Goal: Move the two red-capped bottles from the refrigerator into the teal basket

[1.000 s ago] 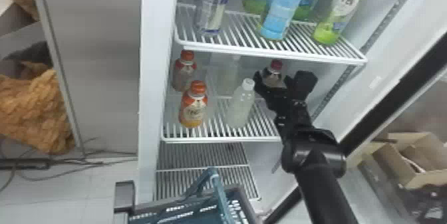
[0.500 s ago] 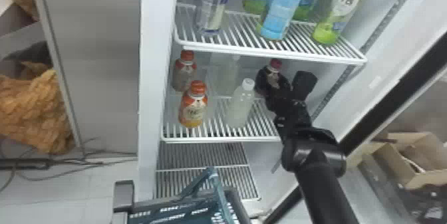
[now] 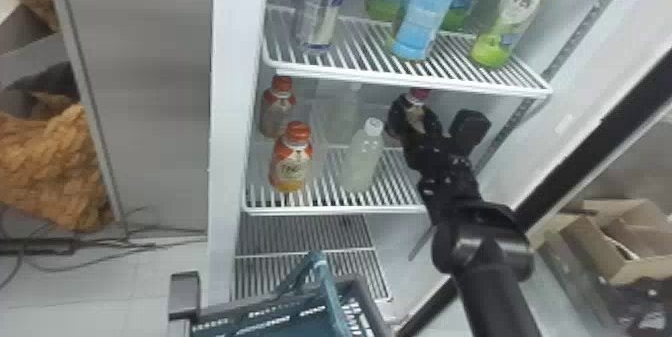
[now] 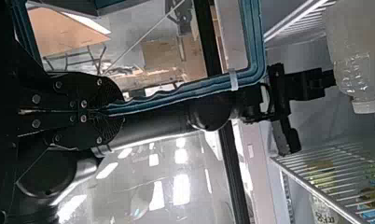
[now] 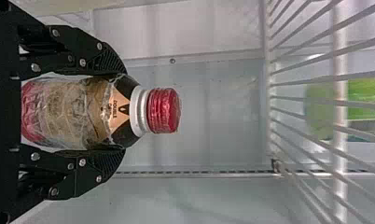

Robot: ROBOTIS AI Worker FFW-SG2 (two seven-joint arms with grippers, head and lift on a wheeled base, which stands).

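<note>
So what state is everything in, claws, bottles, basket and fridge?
Left claw: closed on the basket handle
Right claw: at the dark red-capped bottle; grip unclear
Dark red-capped bottle: upright, capped
Front orange-capped bottle: upright, capped
Rear orange-capped bottle: upright, capped
White-capped bottle: upright, capped
Basket: handle raised
Fridge: open

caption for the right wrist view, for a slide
Red-capped bottle between the two fingers of the right claw, below a wire shelf
</note>
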